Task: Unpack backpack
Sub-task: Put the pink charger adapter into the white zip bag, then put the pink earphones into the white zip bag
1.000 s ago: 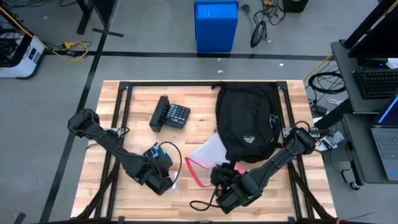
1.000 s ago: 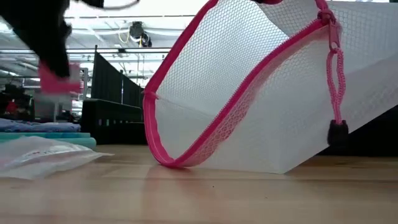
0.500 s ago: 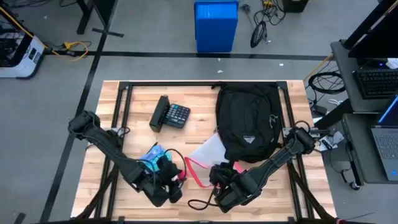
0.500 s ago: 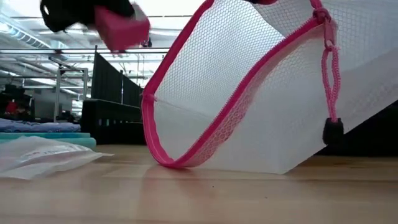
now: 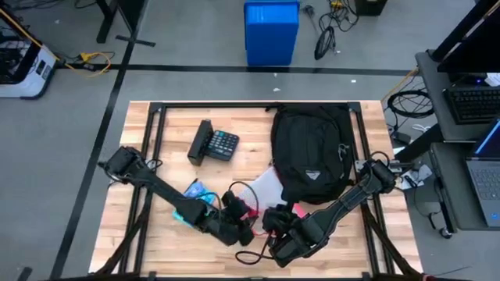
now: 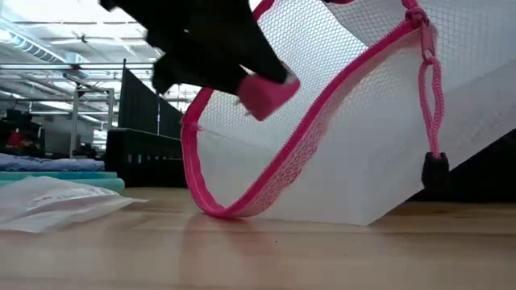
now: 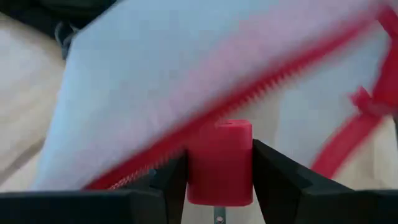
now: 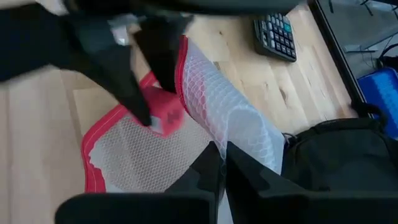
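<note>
High view put the backpack point(image 5: 311, 152) flat on the far right part of the wooden counter point(image 5: 176, 121), lying beside the calculator point(image 5: 214, 144), which sat well apart to its left. Near the front edge, both arms met over a white mesh pouch point(image 5: 262, 190) with a pink zipper. The left tool point(image 5: 238, 222) was clamped on a small pink block point(image 7: 220, 163), its 2 fingers pressed against the block's sides in the left wrist view. The low view showed that block point(image 6: 268, 94) carried in the air in front of the pouch's open mouth point(image 6: 266, 153), clear of the counter. The right tool point(image 8: 219, 163) pinched the mesh wall of the pouch, fingers nearly together, holding it propped up. A blue packet point(image 5: 193, 192) lay under the left arm, and a clear plastic bag point(image 6: 56, 201) rested on the counter nearby.

The likely step was putting the pink block into the pouch. The risks looked plain: the block's smooth sides could slip from the left tool if it were swung fast, and the 2 arms worked very close, so a careless pull might snag the zipper cord point(image 6: 430, 97) or knock the right arm's hold loose and collapse the pouch.
</note>
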Robot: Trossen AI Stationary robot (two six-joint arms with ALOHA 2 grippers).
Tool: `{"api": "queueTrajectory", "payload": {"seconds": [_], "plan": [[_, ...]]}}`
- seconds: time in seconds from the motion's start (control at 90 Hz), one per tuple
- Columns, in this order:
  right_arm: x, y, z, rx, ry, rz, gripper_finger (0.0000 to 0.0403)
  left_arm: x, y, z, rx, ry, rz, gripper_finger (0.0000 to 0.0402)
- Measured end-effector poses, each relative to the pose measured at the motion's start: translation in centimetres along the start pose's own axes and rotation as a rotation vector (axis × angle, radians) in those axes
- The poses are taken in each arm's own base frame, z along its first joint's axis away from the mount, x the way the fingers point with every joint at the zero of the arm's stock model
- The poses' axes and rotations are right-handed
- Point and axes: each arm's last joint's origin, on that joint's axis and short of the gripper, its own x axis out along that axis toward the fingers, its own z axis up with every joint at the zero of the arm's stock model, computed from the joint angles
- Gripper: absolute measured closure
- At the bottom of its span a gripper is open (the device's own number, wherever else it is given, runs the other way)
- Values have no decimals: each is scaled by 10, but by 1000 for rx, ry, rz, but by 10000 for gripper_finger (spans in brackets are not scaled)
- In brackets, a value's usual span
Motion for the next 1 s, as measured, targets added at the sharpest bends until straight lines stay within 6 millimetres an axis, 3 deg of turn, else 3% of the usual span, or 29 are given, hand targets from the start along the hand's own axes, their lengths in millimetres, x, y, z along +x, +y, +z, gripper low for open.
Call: {"api": "queueTrajectory", "payload": {"seconds": [0.133,0.4,0.533,0.722,0.856,1.0], "plan": [[0,0,0,-9,-1,0,403,11,12,12,-54,-22,43,238],[0,0,0,-9,-1,-1,403,22,23,21,-12,21,35,100],[0,0,0,-8,-1,0,403,20,20,17,0,69,-21,59],[0,0,0,-8,1,2,403,1,6,10,43,144,-138,69],[0,0,0,-7,2,3,403,-33,-10,16,57,156,-273,102],[0,1,-1,-7,11,14,403,-71,-15,11,99,220,-304,137]]}}
